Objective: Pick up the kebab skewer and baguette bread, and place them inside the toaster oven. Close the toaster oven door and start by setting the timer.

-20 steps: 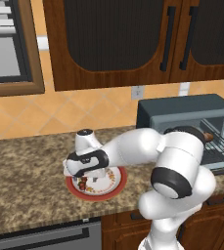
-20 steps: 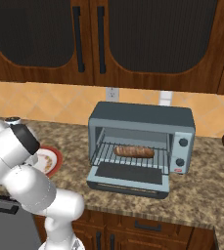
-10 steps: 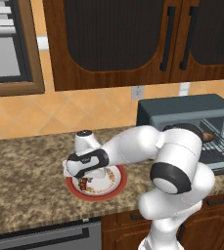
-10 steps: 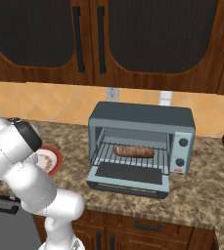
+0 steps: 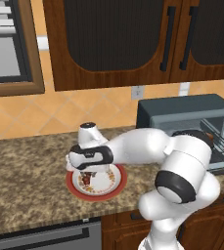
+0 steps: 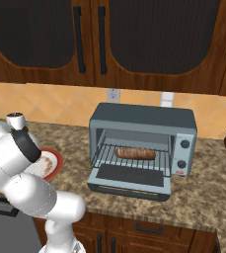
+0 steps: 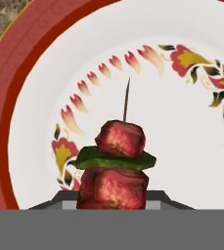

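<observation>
1. We see the toaster oven [image 6: 142, 148] at the centre of the right base view, its toaster oven door [image 6: 130, 176] dropped open; the baguette bread [image 6: 135, 153] already lies on its rack.
2. Left to do: skewer in, door shut, timer set.
3. On the desk [image 5: 25, 171], the plate [image 5: 97, 181] sits lower centre of the left base view.
4. The kebab skewer [image 7: 116, 163] shows bottom centre of the hand view; our jaws, wide a second ago, are now closed on it over the plate.
</observation>
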You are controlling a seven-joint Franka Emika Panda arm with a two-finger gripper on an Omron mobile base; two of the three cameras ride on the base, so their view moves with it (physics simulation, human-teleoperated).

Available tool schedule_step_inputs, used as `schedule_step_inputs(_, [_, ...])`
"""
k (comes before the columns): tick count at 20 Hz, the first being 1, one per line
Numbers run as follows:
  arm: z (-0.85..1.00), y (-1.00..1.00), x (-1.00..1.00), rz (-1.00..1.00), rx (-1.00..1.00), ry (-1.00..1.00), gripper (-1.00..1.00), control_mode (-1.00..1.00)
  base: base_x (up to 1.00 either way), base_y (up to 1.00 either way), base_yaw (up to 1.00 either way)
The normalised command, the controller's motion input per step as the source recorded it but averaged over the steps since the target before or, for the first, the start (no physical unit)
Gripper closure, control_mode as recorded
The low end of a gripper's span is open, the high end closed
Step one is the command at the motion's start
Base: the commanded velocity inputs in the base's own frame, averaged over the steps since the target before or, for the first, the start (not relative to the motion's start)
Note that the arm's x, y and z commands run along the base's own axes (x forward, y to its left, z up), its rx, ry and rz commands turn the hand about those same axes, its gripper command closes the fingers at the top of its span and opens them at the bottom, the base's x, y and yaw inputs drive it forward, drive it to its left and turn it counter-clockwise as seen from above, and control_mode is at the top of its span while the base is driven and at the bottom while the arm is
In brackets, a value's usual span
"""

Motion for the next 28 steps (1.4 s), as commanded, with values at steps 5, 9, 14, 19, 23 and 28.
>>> schedule_step_inputs(5, [0.67,-0.46,-0.26,0.0,0.03,0.0,1.0,-1.0,0.0,0.0,0.0])
schedule_step_inputs(9, [0.66,-0.49,-0.45,-0.08,0.02,0.0,1.0,-1.0,0.0,0.0,0.0])
schedule_step_inputs(14, [0.58,-0.54,-0.4,-0.18,0.02,0.0,1.0,-1.0,0.0,0.0,0.0])
schedule_step_inputs(19, [0.44,-0.66,-0.27,-0.21,0.0,0.0,1.0,-1.0,0.0,0.0,0.0])
schedule_step_inputs(23, [0.38,-0.84,-0.3,-0.18,0.02,0.0,1.0,-1.0,0.0,0.0,0.0])
schedule_step_inputs(28, [0.37,-0.96,-0.16,-0.23,0.04,-0.01,1.0,-1.0,0.0,0.0,0.0])
